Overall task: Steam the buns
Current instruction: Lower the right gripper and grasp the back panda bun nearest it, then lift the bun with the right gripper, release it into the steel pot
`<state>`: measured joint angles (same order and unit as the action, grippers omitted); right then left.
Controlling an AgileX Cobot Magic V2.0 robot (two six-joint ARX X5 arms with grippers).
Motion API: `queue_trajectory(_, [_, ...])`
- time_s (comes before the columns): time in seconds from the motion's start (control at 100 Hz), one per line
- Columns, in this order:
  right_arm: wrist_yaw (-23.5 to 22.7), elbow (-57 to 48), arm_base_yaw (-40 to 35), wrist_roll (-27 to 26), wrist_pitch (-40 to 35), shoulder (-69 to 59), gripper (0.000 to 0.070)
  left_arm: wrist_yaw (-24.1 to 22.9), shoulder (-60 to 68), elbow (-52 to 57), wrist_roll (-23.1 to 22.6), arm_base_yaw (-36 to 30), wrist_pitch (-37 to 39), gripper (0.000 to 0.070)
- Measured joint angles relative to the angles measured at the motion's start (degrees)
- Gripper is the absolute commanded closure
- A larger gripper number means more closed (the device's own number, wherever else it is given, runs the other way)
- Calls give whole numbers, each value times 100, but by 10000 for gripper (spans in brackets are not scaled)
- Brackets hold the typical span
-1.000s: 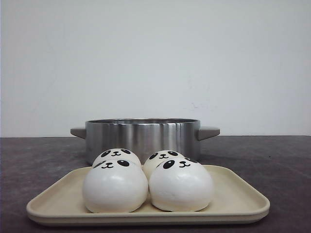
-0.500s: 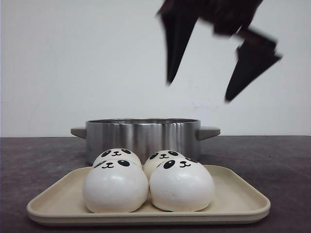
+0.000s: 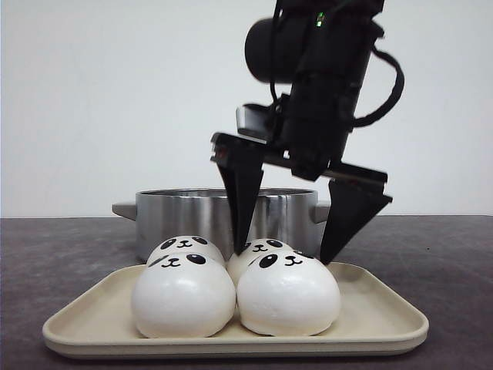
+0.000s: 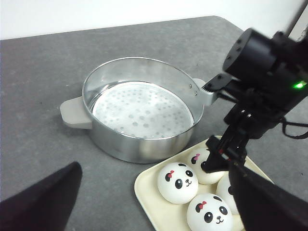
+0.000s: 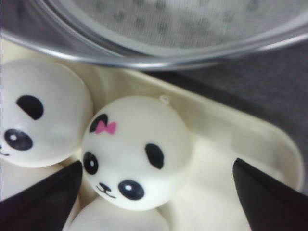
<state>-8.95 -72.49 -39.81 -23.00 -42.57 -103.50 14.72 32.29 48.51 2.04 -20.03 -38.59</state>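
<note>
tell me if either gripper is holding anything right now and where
Nothing is held. The right gripper hangs open astride a rear bun; the left gripper is open too.

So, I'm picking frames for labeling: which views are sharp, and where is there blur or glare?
Front view: sharp, evenly lit; right gripper and buns crisp, soft reflections on the steamer pot. Left wrist view: pot and tray clear, only the near fingers blurred. Right wrist view: soft focus throughout, pot rim smeared, bow-marked bun still readable.
</note>
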Motion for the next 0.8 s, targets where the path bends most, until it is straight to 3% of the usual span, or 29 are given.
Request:
queue_trajectory(0.13, [-9, 0, -26, -68, 144, -133, 115, 0, 0, 0, 0, -2, 0, 104])
queue_trajectory(0.29, [-50, -7, -20, -175, 240, -306, 265, 0, 0, 0, 0, -2, 0, 104])
queue_trajectory(0.35, [-66, -7, -20, -205, 258, -315, 393, 0, 0, 0, 0, -2, 0, 104])
queue_trajectory(0.43, [-52, -7, -20, -243, 275, -319, 700, 0, 0, 0, 0, -2, 0, 104])
queue_trajectory(0.59, [-70, -37, -35, -227, 264, -319, 688, 0, 0, 0, 0, -2, 0, 104])
queue_trajectory(0.8, [-234, -348, -236, -116, -330, 225, 688, 0, 0, 0, 0, -2, 4, 104])
